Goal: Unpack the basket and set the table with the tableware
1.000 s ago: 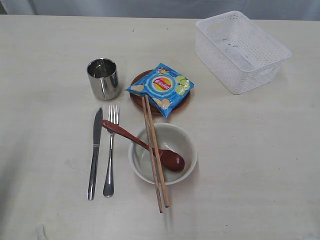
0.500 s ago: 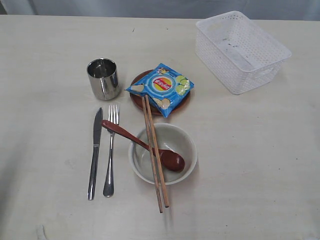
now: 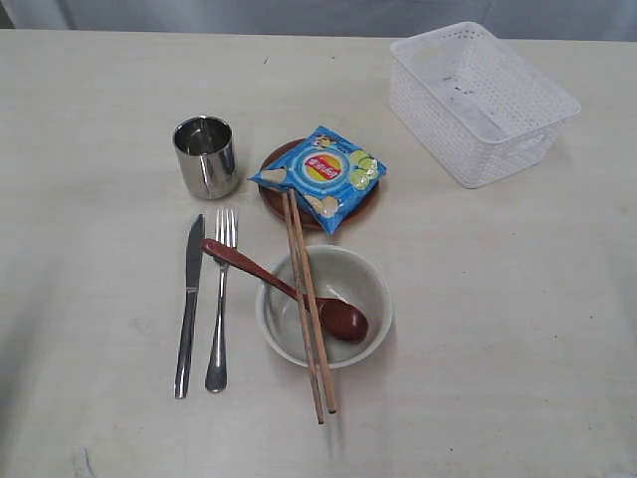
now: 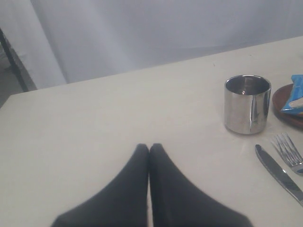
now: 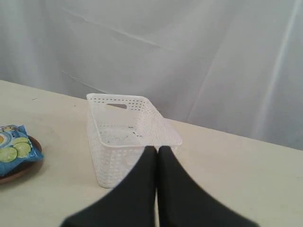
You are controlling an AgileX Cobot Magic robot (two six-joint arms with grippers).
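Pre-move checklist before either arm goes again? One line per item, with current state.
1. basket emptied: ok, nothing visible inside in the exterior or right wrist view.
2. left gripper free: ok, shut with nothing in it.
3. right gripper free: ok, shut with nothing in it.
4. cup upright on the table: ok.
5. plate clear: not ok, the chip bag lies on it.
6. Cutlery laid apart: not ok. The spoon sits in the bowl with its handle crossing the fork, and the chopsticks lie across the bowl.
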